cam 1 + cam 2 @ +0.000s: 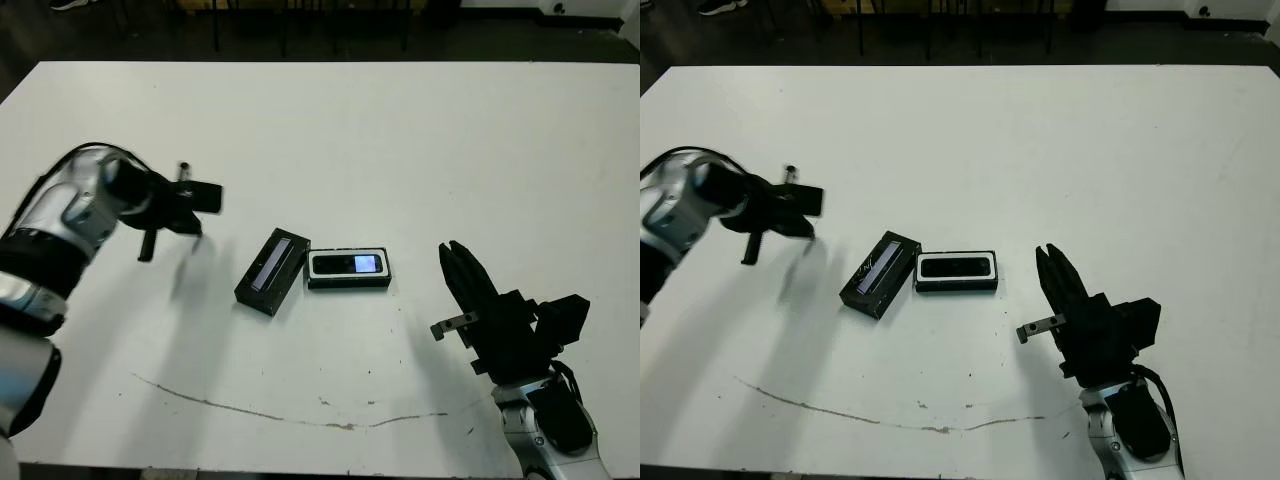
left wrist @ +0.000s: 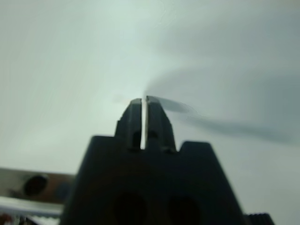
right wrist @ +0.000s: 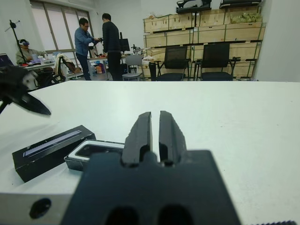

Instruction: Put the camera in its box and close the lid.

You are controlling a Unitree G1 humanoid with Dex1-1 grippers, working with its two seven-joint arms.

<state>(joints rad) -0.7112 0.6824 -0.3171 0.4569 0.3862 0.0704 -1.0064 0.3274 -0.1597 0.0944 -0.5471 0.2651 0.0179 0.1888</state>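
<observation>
The camera [image 1: 345, 264] lies flat inside the box [image 1: 348, 283] at the table's middle, its small screen glowing at the right end. Just left of the box, touching one corner, the lid [image 1: 272, 271] lies angled on the table with its pale strip facing up. My left gripper [image 1: 146, 250] hovers well to the left of the lid, its fingers shut and holding nothing; its wrist view shows only bare table. To the right of the box and nearer the front, my right gripper [image 1: 455, 262] is shut and empty, pointing toward the table's far edge.
The white table [image 1: 400, 140] carries a thin dark scuff line [image 1: 300, 415] near its front edge. Beyond the far edge, the right wrist view shows people [image 3: 105, 44], chairs [image 3: 194, 63] and stacked crates.
</observation>
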